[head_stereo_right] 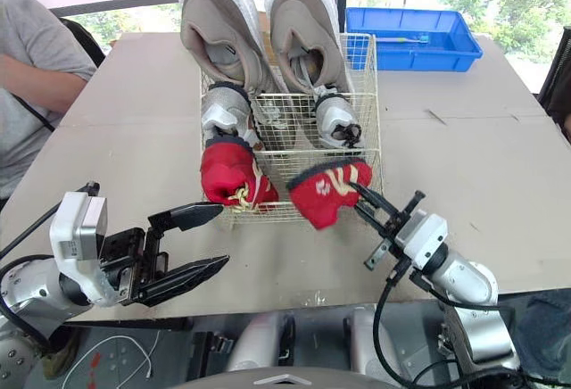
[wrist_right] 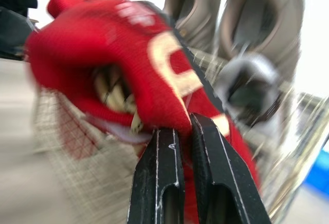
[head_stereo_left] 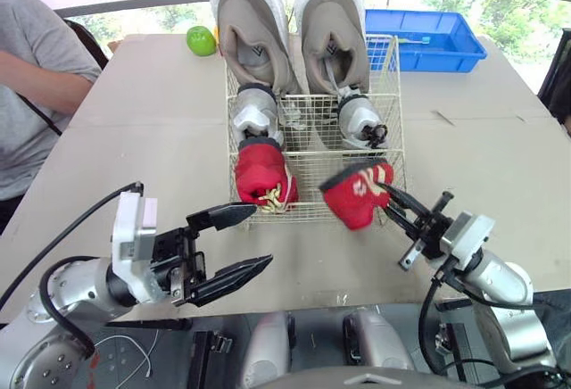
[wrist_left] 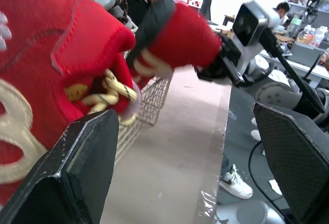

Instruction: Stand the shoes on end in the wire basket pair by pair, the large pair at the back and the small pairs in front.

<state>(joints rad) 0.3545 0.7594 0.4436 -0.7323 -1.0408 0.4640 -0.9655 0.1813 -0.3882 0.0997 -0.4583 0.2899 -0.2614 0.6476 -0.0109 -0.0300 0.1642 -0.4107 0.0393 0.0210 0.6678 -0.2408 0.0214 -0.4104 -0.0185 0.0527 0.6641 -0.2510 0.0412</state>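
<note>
Carrying a small red shoe (head_stereo_left: 357, 193) toward the wire basket (head_stereo_left: 308, 175)

Hanging tilted just at the basket's front right corner, pinched by its edge between the closed fingers of the right gripper (head_stereo_left: 393, 200), leaving the left gripper (head_stereo_left: 259, 239) spread wide and empty. Probably light and soft, apt to sag and swing; better gripped at the firmer sole or heel rim. Showing a knitted red upper, cream emblem, pale yellow laces and dark collar, like the matching red shoe (head_stereo_left: 260, 175) standing front left.

Tan table (head_stereo_left: 134, 166) here, with the wire basket (head_stereo_left: 308, 188) sitting mid-table. Far left corner, a green fruit (head_stereo_left: 201, 40), probably an apple. A blue bin (head_stereo_left: 428, 59) sits just beside the basket's far right corner.
</note>
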